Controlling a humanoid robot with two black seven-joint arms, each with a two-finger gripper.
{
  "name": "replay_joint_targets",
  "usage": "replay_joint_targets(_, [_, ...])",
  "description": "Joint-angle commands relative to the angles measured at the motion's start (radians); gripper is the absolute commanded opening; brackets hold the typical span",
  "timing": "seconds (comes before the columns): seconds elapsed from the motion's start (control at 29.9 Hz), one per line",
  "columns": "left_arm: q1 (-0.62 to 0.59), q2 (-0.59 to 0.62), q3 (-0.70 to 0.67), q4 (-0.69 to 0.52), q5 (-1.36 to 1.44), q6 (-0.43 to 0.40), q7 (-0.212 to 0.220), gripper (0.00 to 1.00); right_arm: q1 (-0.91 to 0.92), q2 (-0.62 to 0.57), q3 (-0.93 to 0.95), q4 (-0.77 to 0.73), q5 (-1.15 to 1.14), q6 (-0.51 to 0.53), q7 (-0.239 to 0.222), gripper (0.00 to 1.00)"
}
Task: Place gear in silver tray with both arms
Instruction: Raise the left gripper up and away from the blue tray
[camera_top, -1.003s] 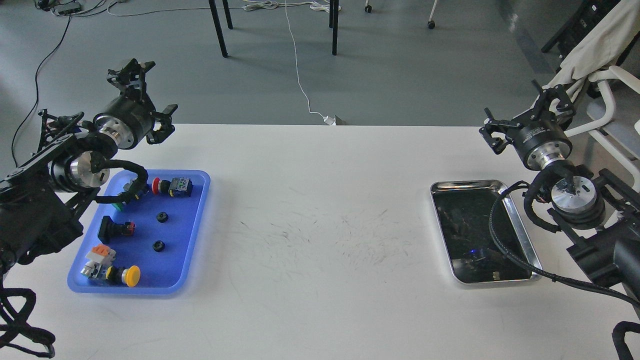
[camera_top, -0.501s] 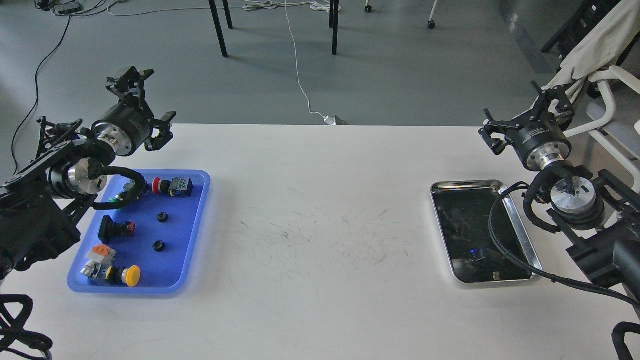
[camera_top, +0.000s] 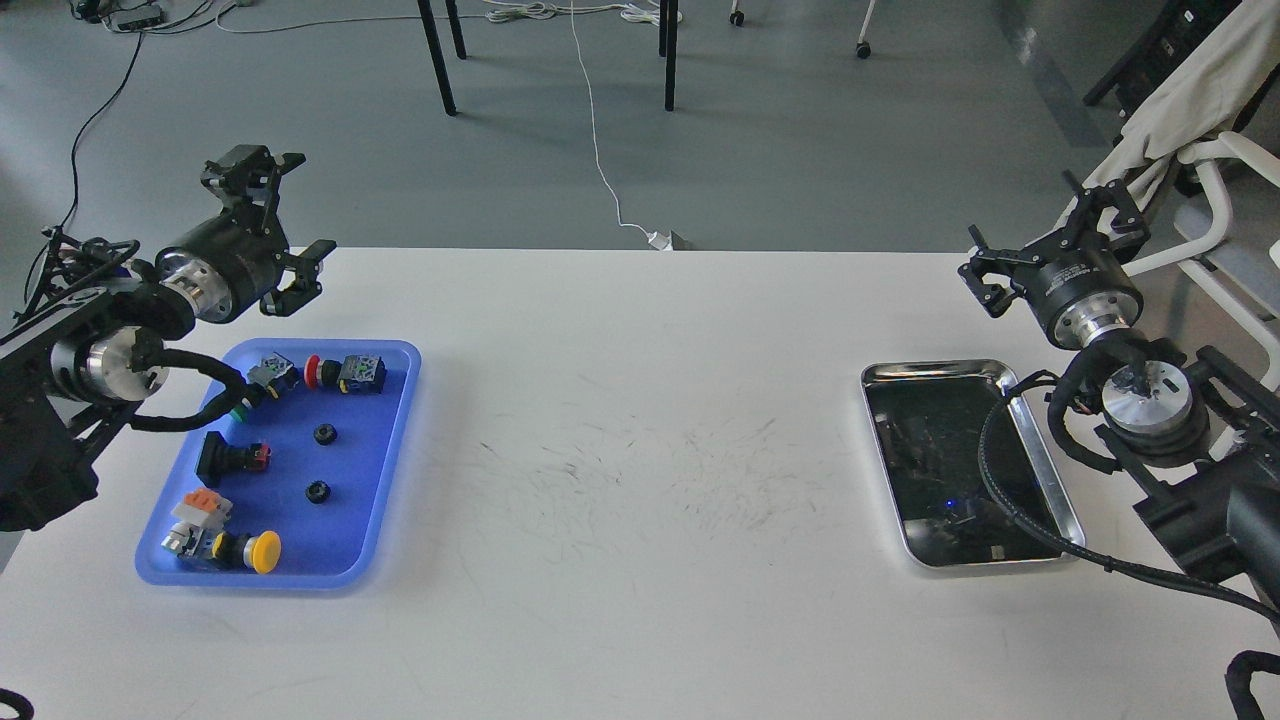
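Nothing gripped yet; first reach for a gear judged to be the step in hand.

Inside the blue tray (camera_top: 398, 400), at its near end, a yellow-capped button (camera_top: 263, 551). Toward the tray's middle, two small black gears, the nearer gear (camera_top: 317, 491) and the farther gear (camera_top: 323, 434), apart from each other and from the switches around them. Best to take one with bare blue around it, come straight down, close across its rim, and lift slowly: small and low, probably easy to flick away.

Well to the right of the blue tray, the silver tray (camera_top: 935, 368), seemingly empty, with a black arm cable (camera_top: 1000, 470) draped across its right side. Worth keeping that clear at the drop.

Above the blue tray's far left corner, the left pincer (camera_top: 276, 217), spread and empty. Far to the right, the right pincer (camera_top: 1048, 243), likewise spread and empty.

White desk (camera_top: 640, 620), finely scuffed right of the blue tray. Beyond it, grey floor, a white cord (camera_top: 597, 160) and dark furniture legs (camera_top: 436, 55).
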Motion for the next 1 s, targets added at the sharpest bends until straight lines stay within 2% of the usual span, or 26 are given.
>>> replay_joint_targets(0.0, [-0.005, 0.072, 0.023, -0.029, 0.088, -0.014, 0.002, 0.99, 0.000, 0.001, -0.004, -0.002, 0.000, 0.000, 0.000, 0.99])
replay_joint_targets(0.1, [-0.041, 0.088, 0.033, -0.026, 0.123, -0.025, 0.047, 0.99, 0.000, 0.001, -0.005, -0.002, 0.000, -0.002, 0.000, 0.99])
replay_joint_targets(0.17, [-0.063, 0.108, 0.034, -0.025, 0.117, -0.037, 0.128, 0.99, 0.000, 0.001, -0.007, -0.002, 0.000, -0.002, 0.000, 0.99])
replay_joint_targets(0.23, [-0.068, 0.144, 0.020, -0.016, 0.105, -0.092, 0.195, 0.99, 0.000, 0.003, -0.007, -0.002, 0.000, -0.002, 0.000, 0.99])
replay_joint_targets(0.3, [-0.058, 0.151, 0.019, -0.009, 0.083, -0.117, 0.199, 0.99, 0.000, 0.003, -0.007, -0.002, 0.000, -0.002, 0.000, 0.99])
replay_joint_targets(0.33, [-0.055, 0.140, 0.016, 0.000, 0.073, -0.103, 0.187, 0.99, 0.000, 0.004, -0.008, -0.002, 0.000, -0.002, 0.000, 0.99])
replay_joint_targets(0.37, [-0.055, 0.125, 0.013, 0.026, 0.064, -0.086, 0.152, 0.99, 0.000, 0.004, -0.008, 0.000, 0.000, -0.002, 0.000, 0.99])
replay_joint_targets(0.43, [-0.057, 0.093, 0.010, 0.102, 0.062, -0.068, 0.028, 0.99, 0.000, 0.004, -0.008, -0.002, 0.000, -0.002, 0.000, 0.99])
replay_joint_targets(0.47, [-0.060, 0.082, 0.016, 0.121, 0.059, -0.075, -0.020, 0.99, 0.000, 0.004, -0.008, 0.000, 0.000, -0.002, 0.000, 0.99])
replay_joint_targets(0.5, [-0.058, 0.079, 0.022, 0.120, 0.059, -0.080, -0.059, 0.99, 0.000, 0.004, -0.010, 0.000, 0.000, -0.003, 0.000, 0.99])
replay_joint_targets(0.53, [-0.060, 0.080, 0.027, 0.120, 0.076, -0.075, -0.079, 0.99, 0.000, 0.004, -0.008, 0.000, 0.000, -0.002, 0.000, 0.99])
replay_joint_targets(0.6, [-0.058, 0.076, 0.045, 0.117, 0.109, -0.040, -0.085, 0.99, -0.005, 0.004, -0.010, 0.000, 0.000, -0.003, 0.000, 0.99])
replay_joint_targets(0.74, [-0.080, 0.126, 0.085, 0.017, 0.276, 0.032, -0.080, 0.98, -0.008, 0.003, -0.010, 0.000, 0.000, -0.002, 0.000, 0.99])
replay_joint_targets(0.87, [-0.092, 0.151, 0.089, -0.018, 0.382, -0.052, -0.093, 0.98, -0.011, 0.004, -0.010, 0.000, 0.000, -0.002, 0.000, 0.99])
replay_joint_targets(0.97, [-0.085, 0.149, 0.100, -0.026, 0.486, -0.046, -0.131, 0.98, -0.011, 0.008, -0.013, -0.002, 0.000, -0.002, 0.000, 0.99])
